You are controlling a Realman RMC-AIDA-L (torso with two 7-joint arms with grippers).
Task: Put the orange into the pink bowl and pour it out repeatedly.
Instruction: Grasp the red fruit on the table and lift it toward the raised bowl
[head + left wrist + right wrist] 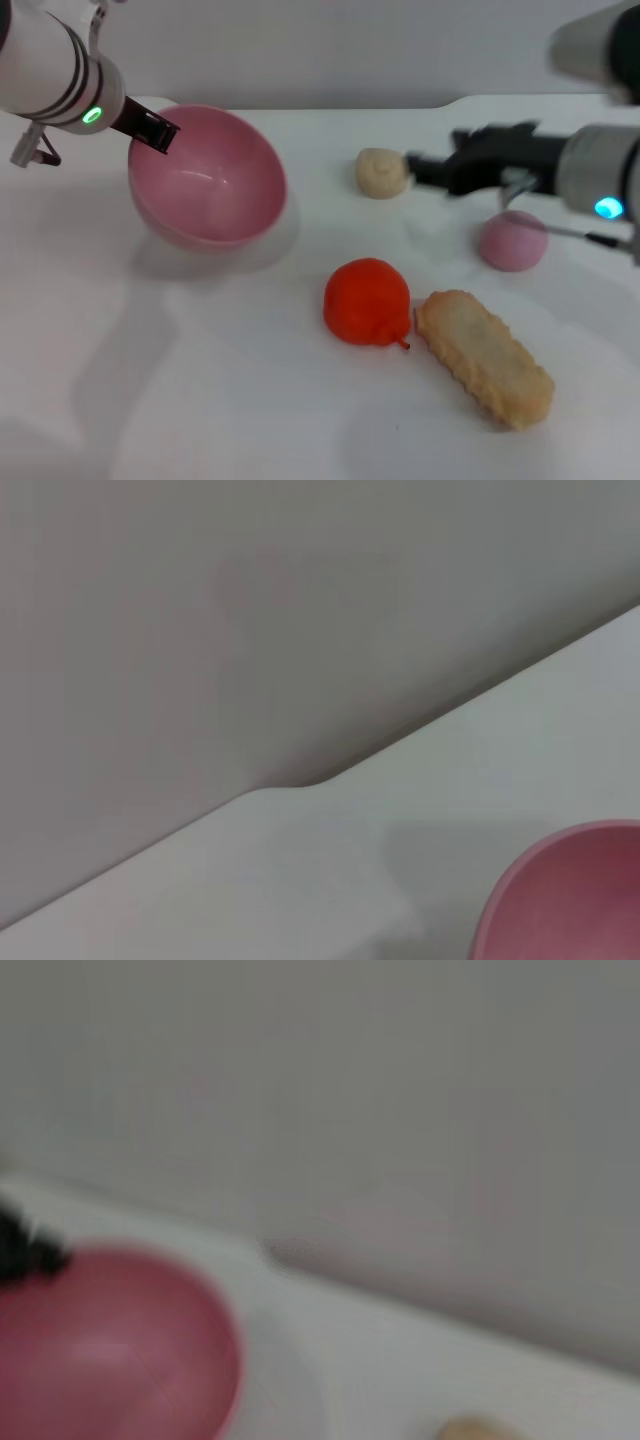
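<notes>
Left gripper (pixel 152 130) is clamped on the far-left rim of the pink bowl (pixel 208 180), holding it tipped so the mouth faces the table centre. Bowl is empty. The orange (pixel 367 301) sits on the white table (pixel 180 400), well apart from the bowl, touching or nearly touching the long breaded piece (pixel 484 356) at its right.

Right gripper (pixel 425 170) hangs over the far right of the table, tips just beside the cream bun (pixel 382 172). It's blurred, but the jaws are apart. The mauve ball (pixel 513 240) lies under that arm.

My read: the orange is out, so next is reloading it. To do that well, level the bowl first and set it flat, or the fruit rolls straight back out. The right arm should drop on the orange from above, fingers across its width, staying off the breaded piece on one side and the little tail at the bottom.

Room: the lane between orange and bowl is open, nothing in it. Near-left table is bare too. The clutter is all on the right; the table's back edge runs close behind the bowl, so keep the bowl off it.
</notes>
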